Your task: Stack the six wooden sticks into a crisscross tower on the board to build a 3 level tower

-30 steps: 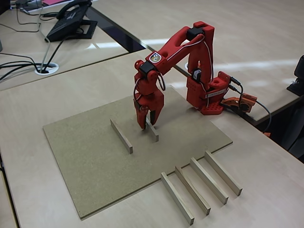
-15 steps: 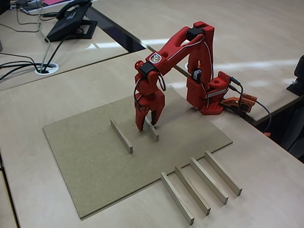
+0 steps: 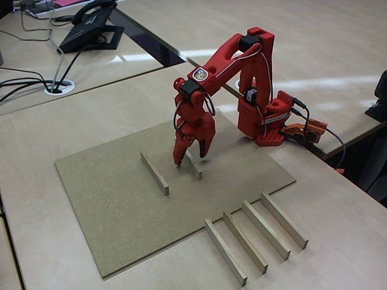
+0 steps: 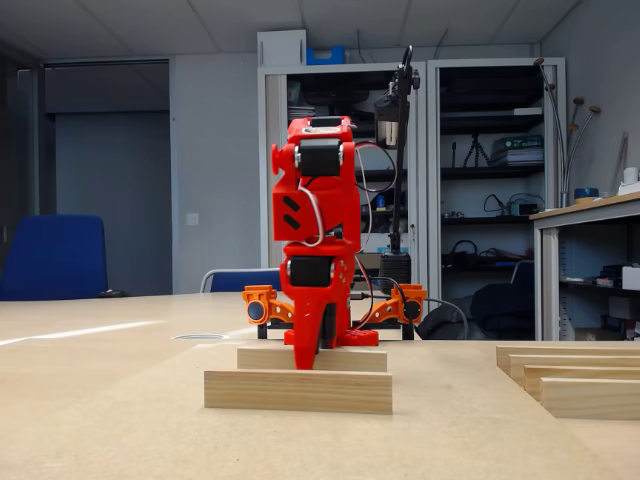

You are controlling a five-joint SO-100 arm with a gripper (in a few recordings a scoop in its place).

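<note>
Two wooden sticks lie parallel on the brown board (image 3: 121,205): one to the left (image 3: 155,173) and one under the arm (image 3: 195,166). My red gripper (image 3: 190,158) stands open around the middle of that second stick, one finger on each side, holding nothing. In the low fixed view the gripper (image 4: 310,352) points down at the farther stick (image 4: 355,359), with the nearer stick (image 4: 298,391) in front. Several more sticks (image 3: 254,235) lie side by side on the desk off the board's right front edge, also seen as sticks (image 4: 575,378) at the right.
The arm's red base (image 3: 266,121) stands at the board's far right corner with an orange part and cable beside it. A desk phone (image 3: 91,27) and cables lie on the neighbouring desk at the back left. The board's front left area is bare.
The gripper's fingers have spread wider around the second stick, which stays lying on the board. The other sticks have not moved.
</note>
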